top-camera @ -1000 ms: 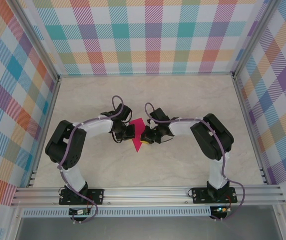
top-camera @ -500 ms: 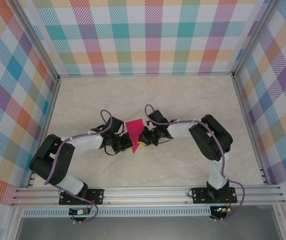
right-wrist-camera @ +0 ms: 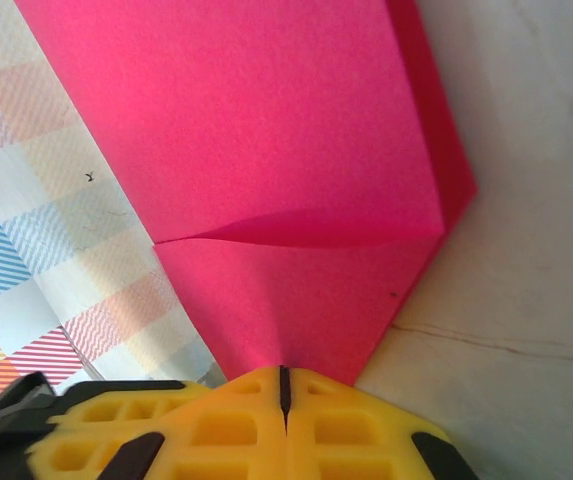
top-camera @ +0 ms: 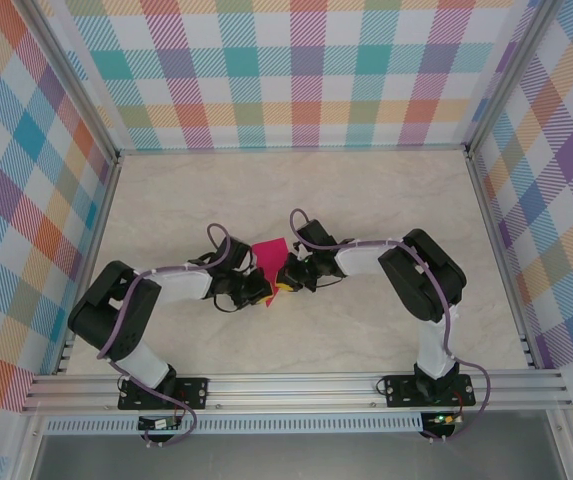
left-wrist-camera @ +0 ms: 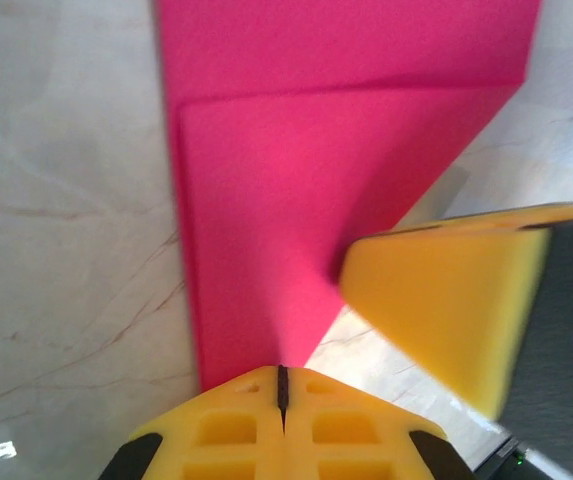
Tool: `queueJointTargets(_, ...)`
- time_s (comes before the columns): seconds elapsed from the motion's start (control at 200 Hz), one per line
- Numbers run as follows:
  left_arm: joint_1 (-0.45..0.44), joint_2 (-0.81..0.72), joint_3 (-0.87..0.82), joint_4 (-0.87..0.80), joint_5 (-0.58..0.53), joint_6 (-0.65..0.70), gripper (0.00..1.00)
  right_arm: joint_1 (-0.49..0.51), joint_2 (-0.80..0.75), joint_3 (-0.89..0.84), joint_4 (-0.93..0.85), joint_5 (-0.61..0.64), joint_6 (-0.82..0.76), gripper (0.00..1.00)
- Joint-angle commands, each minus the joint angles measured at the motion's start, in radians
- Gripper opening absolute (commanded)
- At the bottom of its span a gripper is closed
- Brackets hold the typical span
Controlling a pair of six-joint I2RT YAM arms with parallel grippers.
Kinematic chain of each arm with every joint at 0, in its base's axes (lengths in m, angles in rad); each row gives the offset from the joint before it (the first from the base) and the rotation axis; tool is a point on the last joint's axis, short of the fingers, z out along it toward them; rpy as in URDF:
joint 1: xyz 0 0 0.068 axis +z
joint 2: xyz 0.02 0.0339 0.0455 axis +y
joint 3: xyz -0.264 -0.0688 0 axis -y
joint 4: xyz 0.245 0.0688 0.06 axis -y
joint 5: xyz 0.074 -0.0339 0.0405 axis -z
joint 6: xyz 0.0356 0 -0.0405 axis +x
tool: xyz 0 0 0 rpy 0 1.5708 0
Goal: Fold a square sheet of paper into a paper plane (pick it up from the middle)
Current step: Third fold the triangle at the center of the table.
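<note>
Centre of the table, and both grippers have the paper [top-camera: 270, 256]! The left gripper [left-wrist-camera: 282, 374] is fully closed, its 2 yellow fingers meeting at a thin seam with the pink sheet's narrow end pinched between them. The right gripper [right-wrist-camera: 284, 376] is just as tight, clamped on another corner, and 1 of its yellow fingers [left-wrist-camera: 446, 300] shows in the left wrist view, touching the sheet's slanted edge.

Against half a second back, the 2 grippers sit almost where they were, but the left arm's big elbow has swung in and away from the left wall. The paper looks much the same from above. A full second back it was a slimmer wedge, with the left gripper farther from the bases.

Edges now: 1 long straight side runs up from the left gripper, a crease crosses the sheet near its far end, and the slanted edge falls toward the right finger. From the right wrist a soft curved crease crosses the sheet, which is tilted, with plaid wall behind 1 side and table behind the other.

Room to move: bare marble table [top-camera: 366, 200] all round, plaid walls [top-camera: 296, 70] and near rail [top-camera: 296, 385] well apart from the grippers.
</note>
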State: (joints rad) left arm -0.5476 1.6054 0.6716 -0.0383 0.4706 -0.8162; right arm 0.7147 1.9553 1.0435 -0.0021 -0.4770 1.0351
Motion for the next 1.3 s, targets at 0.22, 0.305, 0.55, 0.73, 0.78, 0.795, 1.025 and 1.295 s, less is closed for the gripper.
queueJointTargets(0.22,-0.022,0.037,-0.04,-0.091,-0.046,0.057,0.0,0.013,-0.04,-0.015,-0.005,0.019,-0.219,0.01)
queueJointTargets(0.305,-0.021,0.039,-0.035,-0.106,-0.053,0.065,0.0,0.017,-0.047,-0.025,0.002,0.0,-0.244,0.01)
queueJointTargets(0.55,-0.021,0.042,-0.024,-0.136,-0.072,0.077,0.0,0.036,0.009,0.011,-0.035,-0.017,-0.268,0.01)
queueJointTargets(0.73,-0.021,0.044,-0.017,-0.201,-0.097,0.089,0.0,0.01,0.052,0.062,-0.148,0.086,-0.304,0.0)
queueJointTargets(0.78,-0.022,0.049,-0.014,-0.228,-0.104,0.092,0.0,-0.017,0.054,0.063,-0.148,0.096,-0.31,0.0)
queueJointTargets(0.795,-0.021,0.051,-0.012,-0.23,-0.103,0.094,0.0,-0.024,0.054,0.063,-0.146,0.098,-0.311,0.0)
queueJointTargets(1.025,-0.021,0.082,-0.023,-0.34,-0.131,0.107,0.0,-0.151,0.084,0.131,-0.183,0.125,-0.379,0.0)
queueJointTargets(1.295,-0.021,0.079,0.029,-0.354,-0.135,0.137,0.0,-0.225,0.014,0.211,-0.253,0.056,-0.448,0.02)
